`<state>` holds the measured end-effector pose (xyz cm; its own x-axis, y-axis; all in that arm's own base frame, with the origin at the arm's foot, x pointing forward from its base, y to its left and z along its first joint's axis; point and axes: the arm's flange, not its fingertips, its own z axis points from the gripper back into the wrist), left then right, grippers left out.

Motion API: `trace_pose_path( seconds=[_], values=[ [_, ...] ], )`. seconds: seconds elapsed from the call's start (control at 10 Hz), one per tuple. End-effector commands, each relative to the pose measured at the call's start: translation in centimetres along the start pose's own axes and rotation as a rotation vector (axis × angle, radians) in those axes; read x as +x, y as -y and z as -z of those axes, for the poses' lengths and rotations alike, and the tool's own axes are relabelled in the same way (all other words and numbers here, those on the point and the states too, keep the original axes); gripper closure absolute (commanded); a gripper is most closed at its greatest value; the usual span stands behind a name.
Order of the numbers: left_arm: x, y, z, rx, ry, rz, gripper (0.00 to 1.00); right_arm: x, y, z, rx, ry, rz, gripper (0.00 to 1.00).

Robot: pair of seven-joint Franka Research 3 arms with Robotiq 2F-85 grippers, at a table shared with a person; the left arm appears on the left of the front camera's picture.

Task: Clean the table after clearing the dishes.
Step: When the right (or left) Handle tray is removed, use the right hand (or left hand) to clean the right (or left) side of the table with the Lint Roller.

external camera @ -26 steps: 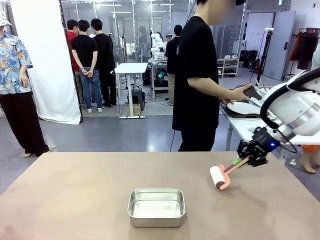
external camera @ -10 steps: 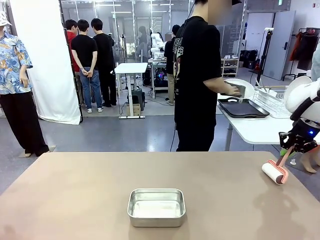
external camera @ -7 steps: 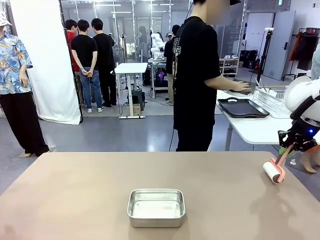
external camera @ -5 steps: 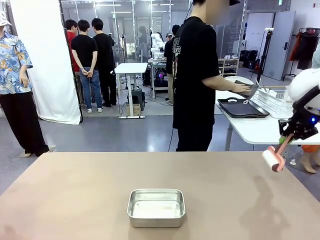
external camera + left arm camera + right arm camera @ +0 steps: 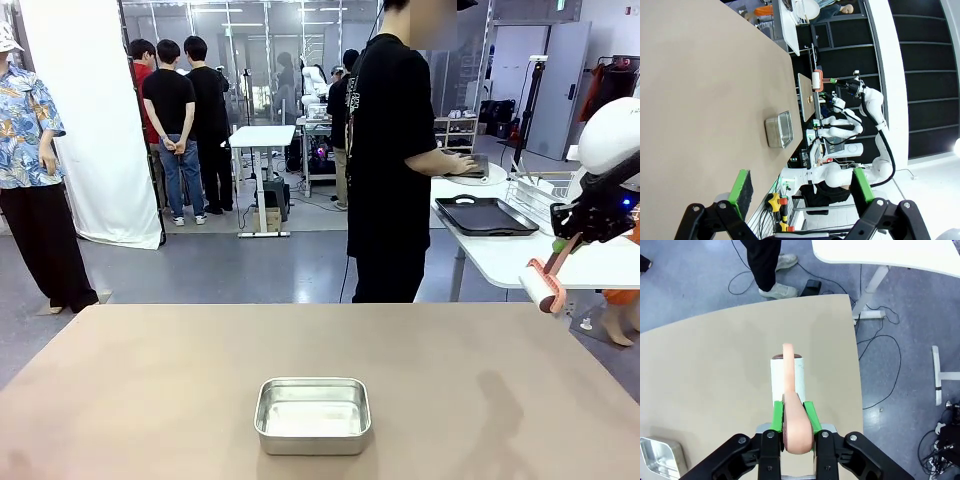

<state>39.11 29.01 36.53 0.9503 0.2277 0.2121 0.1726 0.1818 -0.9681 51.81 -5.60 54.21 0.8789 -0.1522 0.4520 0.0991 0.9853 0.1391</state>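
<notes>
The taupe-brown table (image 5: 180, 380) spreads across the front view. Above its far right corner my right gripper (image 5: 565, 238) is shut on the pink handle of a lint roller (image 5: 544, 291), whose white roll hangs clear of the tabletop. In the right wrist view the right gripper (image 5: 793, 416) clamps that handle, with the roll (image 5: 787, 379) over the table's corner (image 5: 830, 340). My left gripper (image 5: 801, 186) stands open with nothing between its green pads (image 5: 742, 187). A dark tray (image 5: 483, 215) lies on the white side table, with a white plate rim (image 5: 492, 176) by the person's hand.
A shiny steel pan (image 5: 313, 413) sits near the table's front middle, also seen as the pan (image 5: 779, 129) and the pan (image 5: 660, 457). The person in black (image 5: 390, 150) stands at the far edge, turned toward the white side table (image 5: 500, 255) with a wire rack (image 5: 545, 195).
My right gripper has lifted the lint roller off the table's right edge and carried it upward. The person's hands have moved over the side table. The left gripper has stayed open.
</notes>
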Motion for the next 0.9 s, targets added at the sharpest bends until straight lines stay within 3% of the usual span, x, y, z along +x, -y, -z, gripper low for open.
trace_pose_path(
  seconds=[0.0,0.8],
  values=[
    [-0.26,0.09,-0.09,0.0,0.006,-0.001,0.0,0.28,0.8,0.79,-0.001,-0.014,0.014,0.79],
    [-0.26,0.09,-0.09,0.0,0.006,-0.001,0.0,0.28,0.8,0.79,-0.001,-0.014,0.014,0.79]
  ],
)
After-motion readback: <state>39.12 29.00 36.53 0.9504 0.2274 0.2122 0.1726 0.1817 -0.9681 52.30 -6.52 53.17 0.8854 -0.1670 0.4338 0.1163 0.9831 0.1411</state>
